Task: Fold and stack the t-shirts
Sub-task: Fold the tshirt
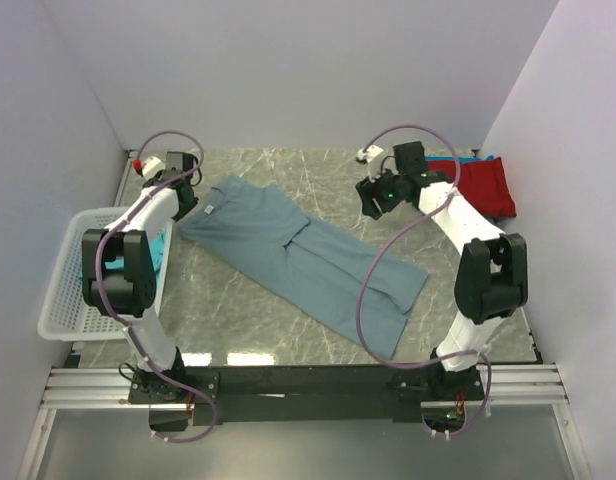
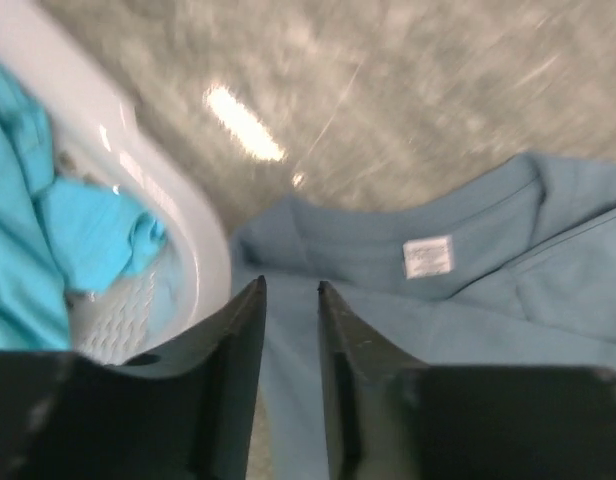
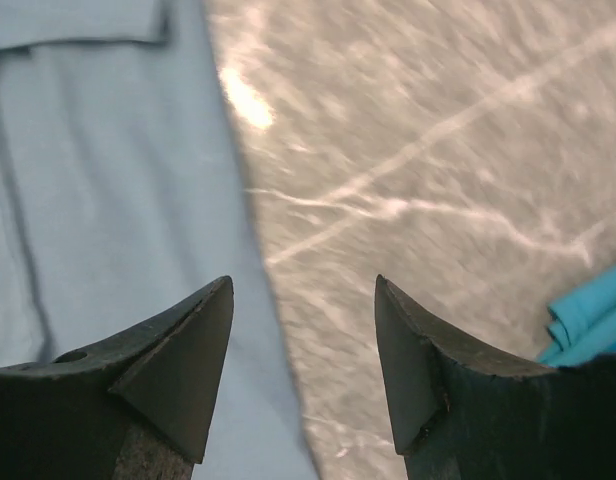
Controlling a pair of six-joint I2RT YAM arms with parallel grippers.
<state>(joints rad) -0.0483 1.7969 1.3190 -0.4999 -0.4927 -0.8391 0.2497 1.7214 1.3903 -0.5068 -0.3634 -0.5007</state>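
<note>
The slate blue-grey t-shirt lies flat and diagonal across the marble table, folded lengthwise, collar toward the far left. My left gripper hovers at that collar. In the left wrist view its jaws stand a little apart, with the shirt and its white label below and nothing pinched. My right gripper is at the far right, open and empty, over the shirt's edge. A red t-shirt lies folded at the far right on a teal one.
A white plastic basket at the left table edge holds crumpled teal t-shirts; its rim is close beside the left gripper. White walls enclose the table on three sides. A teal fold shows right of the right gripper.
</note>
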